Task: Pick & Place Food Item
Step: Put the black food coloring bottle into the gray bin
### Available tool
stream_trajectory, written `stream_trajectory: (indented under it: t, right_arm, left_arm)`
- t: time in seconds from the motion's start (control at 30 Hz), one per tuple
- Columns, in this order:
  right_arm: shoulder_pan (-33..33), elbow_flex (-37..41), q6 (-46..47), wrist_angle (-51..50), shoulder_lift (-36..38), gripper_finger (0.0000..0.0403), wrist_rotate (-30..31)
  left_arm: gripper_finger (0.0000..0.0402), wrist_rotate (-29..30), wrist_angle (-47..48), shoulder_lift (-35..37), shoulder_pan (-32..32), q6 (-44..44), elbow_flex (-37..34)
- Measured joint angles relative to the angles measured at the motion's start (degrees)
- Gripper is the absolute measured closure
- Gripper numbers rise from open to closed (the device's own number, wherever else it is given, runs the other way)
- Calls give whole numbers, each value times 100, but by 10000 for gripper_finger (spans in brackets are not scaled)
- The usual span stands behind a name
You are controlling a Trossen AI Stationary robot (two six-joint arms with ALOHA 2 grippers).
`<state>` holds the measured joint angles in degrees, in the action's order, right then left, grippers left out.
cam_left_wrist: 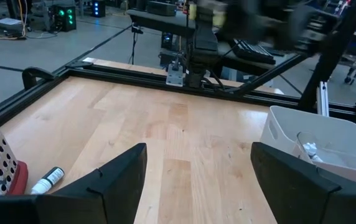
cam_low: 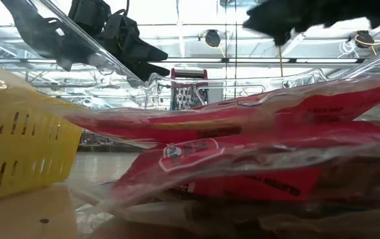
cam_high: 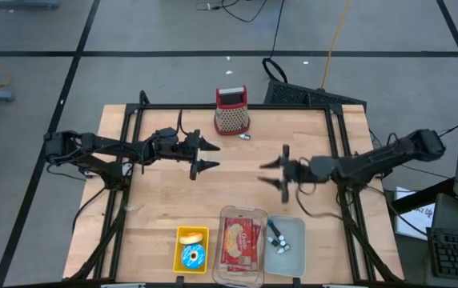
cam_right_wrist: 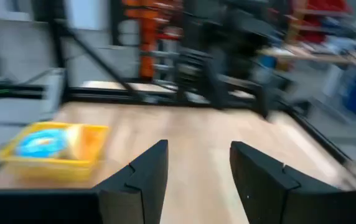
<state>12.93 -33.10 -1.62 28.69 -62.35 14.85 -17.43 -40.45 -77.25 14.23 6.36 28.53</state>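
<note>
Low view, red packet, print unreadable

Robotics lab: framed wooden table, floor cables, equipment racks.

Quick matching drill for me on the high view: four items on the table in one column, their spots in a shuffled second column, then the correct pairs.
Items
1. yellow bin
2. grater
3. white bin
4. clear tray with red packets

Places
A. far edge of the table, near the middle
B. near edge, between the two bins
C. near edge, toward the left arm's side, holding a blue-iced donut
D. near edge, toward the right arm's side

Pairs: 1-C, 2-A, 3-D, 4-B
</note>
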Motion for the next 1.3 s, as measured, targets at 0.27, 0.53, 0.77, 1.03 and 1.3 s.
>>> stream_trajectory:
  t: [0.27, 0.53, 0.77, 1.03, 1.3]
  right_arm:
    - [-1751, -2, 545, 15, -811, 244, -568]
    - [-2770, -144, 923, -61, -2076, 187, -790]
    - [-3217, -1031, 353, -867, -2882, 132, -1058]
    - [-3666, -2259, 49, -1912, -3854, 140, -1047]
    - [-3805, -2464, 85, -2056, -4077, 155, -1326]
  left_arm:
    - [126, 0, -1, 0, 18, -50, 0]
    - [120, 171, 3, 0, 259, -44, 0]
    - [127, 300, 2, 0, 349, -21, 0]
    - [128, 310, 51, 0, 375, -17, 0]
    - [128, 299, 249, 0, 364, -11, 2]
